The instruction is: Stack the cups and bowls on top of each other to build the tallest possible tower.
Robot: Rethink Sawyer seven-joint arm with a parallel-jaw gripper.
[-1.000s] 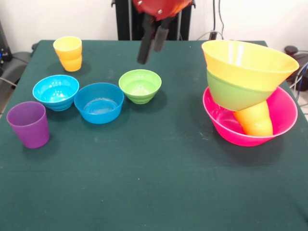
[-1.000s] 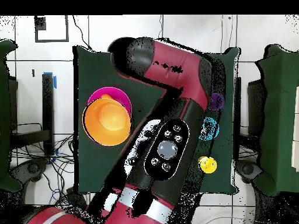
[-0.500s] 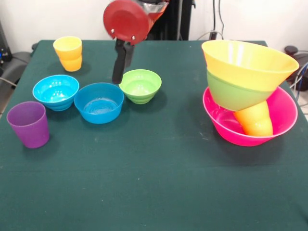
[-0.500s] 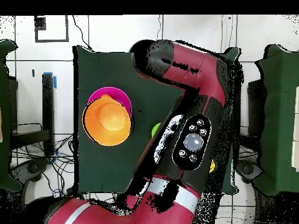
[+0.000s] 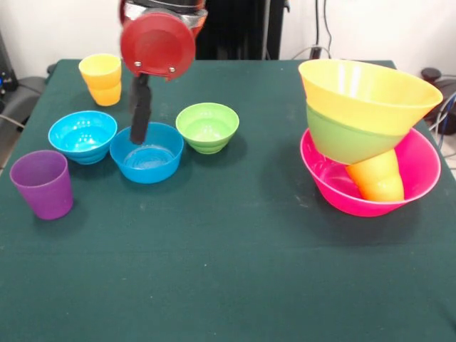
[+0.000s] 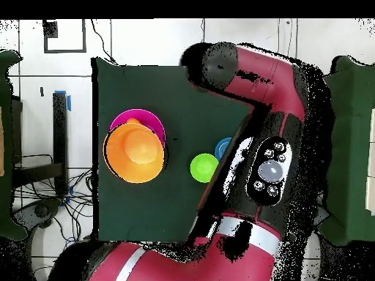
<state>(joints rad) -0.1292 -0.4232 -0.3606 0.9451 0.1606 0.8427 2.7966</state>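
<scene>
My gripper (image 5: 138, 134) hangs from the red arm, its tip well above the table, overlapping the blue bowl (image 5: 147, 154) in the front view; it is seen edge-on. A cyan bowl (image 5: 83, 135) sits left of the blue one and a small green bowl (image 5: 207, 127) right of it. The yellow cup (image 5: 100, 78) stands at the far left, the purple cup (image 5: 42, 184) at the near left. The tower stands at the right: pink bowl (image 5: 417, 178), tilted orange cup (image 5: 377, 179), green bowl (image 5: 338, 140), large yellow bowl (image 5: 367, 89). In the overhead view, the yellow bowl (image 6: 134, 152), the green bowl (image 6: 203, 167) and a sliver of the blue bowl (image 6: 223, 146) show.
The green table (image 5: 235, 263) holds nothing in its near half. In the overhead view the arm (image 6: 267, 165) covers the cups and the cyan bowl. Cables lie off the table's edge (image 5: 445, 114) at the right.
The arm has swung left in the front view, from above the small green bowl to the blue bowl, and the gripper has come lower. Cups, bowls and tower have not moved.
</scene>
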